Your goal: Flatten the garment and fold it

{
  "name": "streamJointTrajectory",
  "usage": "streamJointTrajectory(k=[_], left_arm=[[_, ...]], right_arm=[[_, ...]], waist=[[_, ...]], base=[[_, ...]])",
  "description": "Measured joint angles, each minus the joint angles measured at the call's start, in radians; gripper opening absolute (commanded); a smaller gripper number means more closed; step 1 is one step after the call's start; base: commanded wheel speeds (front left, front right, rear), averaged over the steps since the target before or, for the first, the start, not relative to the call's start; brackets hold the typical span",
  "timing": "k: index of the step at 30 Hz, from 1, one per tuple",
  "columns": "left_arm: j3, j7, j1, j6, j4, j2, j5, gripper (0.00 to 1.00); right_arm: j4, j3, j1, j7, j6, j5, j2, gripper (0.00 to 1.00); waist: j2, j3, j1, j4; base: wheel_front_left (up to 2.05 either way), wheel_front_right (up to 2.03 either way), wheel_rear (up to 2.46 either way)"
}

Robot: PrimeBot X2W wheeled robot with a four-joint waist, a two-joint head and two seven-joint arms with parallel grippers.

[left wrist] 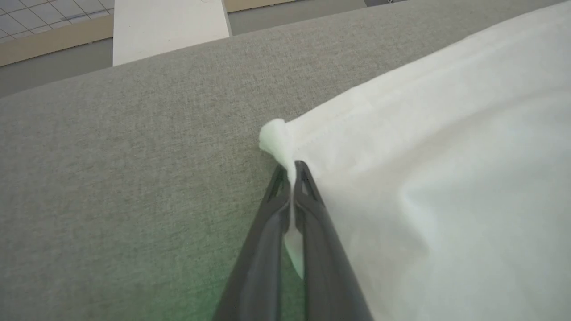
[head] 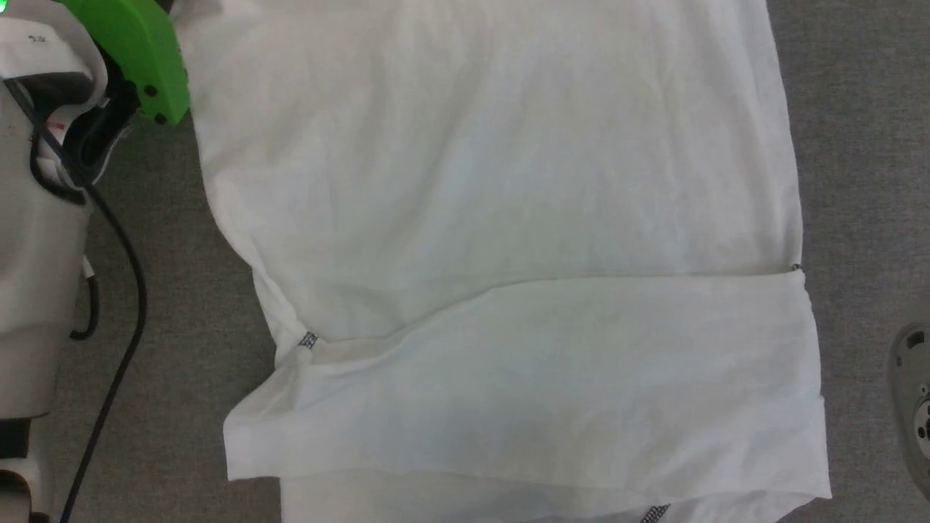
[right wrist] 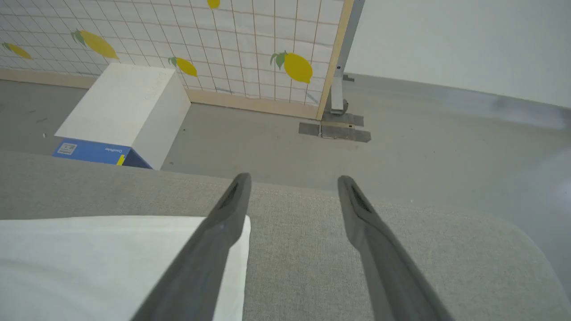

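Grey woven surface (left wrist: 111,156) is lying beneath your left gripper (left wrist: 291,167), which is clamping a bunched hem corner of the thin white long-sleeved shirt (left wrist: 446,178) spreading across it. Your right gripper (right wrist: 294,178) is hovering wide open, empty; this limp, light cloth is probably needing corner grips.

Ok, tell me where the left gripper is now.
In the left wrist view the left gripper sits low centre, shut on a corner of the shirt, with the grey surface to its left.

We see a grey fabric-covered surface (right wrist: 312,249); beyond it, on the floor (right wrist: 267,142), a white box (right wrist: 120,102) stands before a lemon-printed grid screen (right wrist: 223,44).
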Motion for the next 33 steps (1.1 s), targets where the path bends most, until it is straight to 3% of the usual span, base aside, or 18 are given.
streamJointTrajectory(k=[5, 15, 16, 19, 33], left_arm=[[-0.033, -0.011, -0.047, -0.003, 0.002, -0.041, 0.007, 0.0], [-0.09, -0.044, -0.119, -0.025, 0.027, -0.089, 0.013, 0.0], [-0.093, -0.046, -0.126, -0.027, 0.03, -0.095, 0.013, 0.0], [-0.099, -0.063, -0.136, -0.028, 0.042, -0.107, 0.012, 0.0], [-0.06, -0.278, -0.18, -0.031, 0.121, -0.106, 0.02, 0.0]], right_arm=[[0.109, -0.037, -0.01, 0.085, 0.0, -0.071, 0.033, 1.0], [0.178, -0.112, 0.021, 0.11, 0.0, -0.15, 0.055, 1.0], [0.179, -0.117, 0.026, 0.11, 0.0, -0.156, 0.057, 0.91], [0.177, -0.127, 0.032, 0.093, 0.0, -0.163, 0.062, 0.0], [0.151, -0.152, 0.029, -0.081, 0.0, -0.142, 0.047, 0.0]], waist=[[0.0, 0.034, 0.0, 0.041], [0.0, 0.085, -0.0001, 0.122], [0.0, 0.089, -0.0001, 0.129], [0.0, 0.099, -0.0001, 0.145], [0.0, 0.077, -0.0001, 0.135]], base=[[0.0, 0.0, 0.0], [0.0, 0.0, 0.0], [0.0, 0.0, 0.0], [0.0, 0.0, 0.0], [0.0, 0.0, 0.0]])
